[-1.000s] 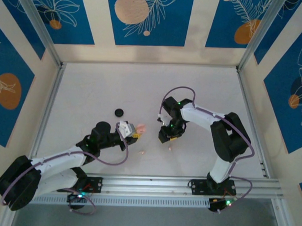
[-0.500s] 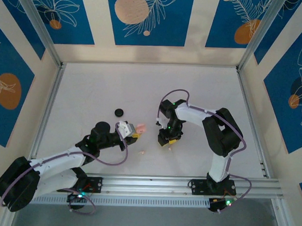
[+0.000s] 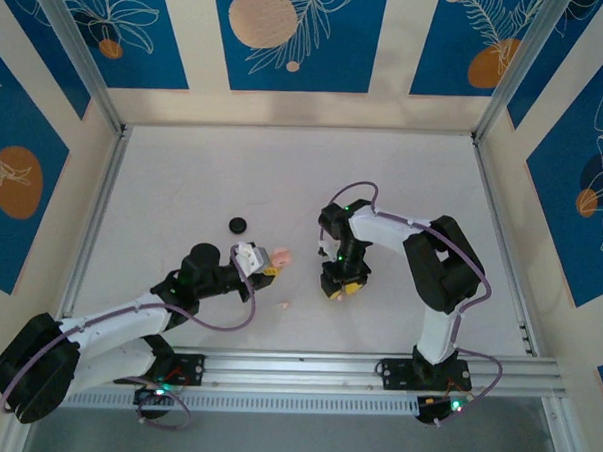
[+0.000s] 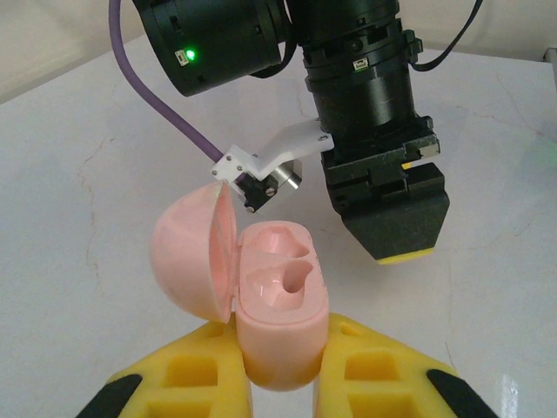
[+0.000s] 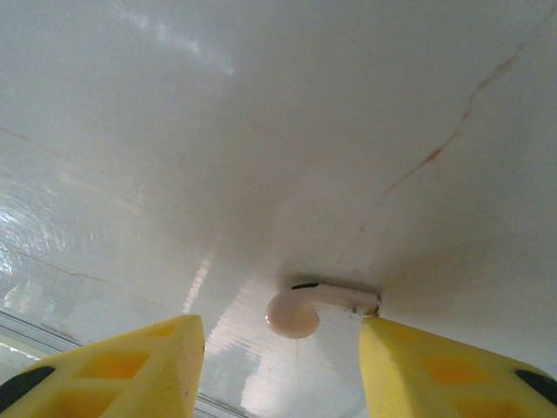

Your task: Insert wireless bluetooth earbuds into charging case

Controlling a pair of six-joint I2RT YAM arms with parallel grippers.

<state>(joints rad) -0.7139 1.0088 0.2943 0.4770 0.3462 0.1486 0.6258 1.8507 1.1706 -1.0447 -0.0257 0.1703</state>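
- The left jaws are clamped on the base of a pale pink charging case (image 4: 277,326), with a yellow finger pad (image 4: 187,379) pressed to each side. The case is held well above the white desk (image 3: 183,181).
- The case stands open. In the left wrist view its domed lid (image 4: 187,261) is swung up and to the left, and two moulded wells face upward in the lower half.
- From above, the pink case (image 3: 281,256) shows at the tip of the left arm, near the middle of the desk.
- The right jaws point straight down at the desk, just to the right of the case. They stand apart, with a yellow finger (image 5: 113,361) on either side of a pale pink earbud (image 5: 300,309).
- That earbud lies flat on the desk, its rounded head toward the camera and its stem running off to the right. The stem's tip reaches the inner edge of the right-hand finger, but whether the two touch cannot be told.
- A second pale pink earbud (image 3: 285,305) lies loose on the desk, nearer the arm bases, between the two arms.
- A round black case (image 3: 238,224) rests on the desk, apart from both arms and beyond the left arm's wrist.
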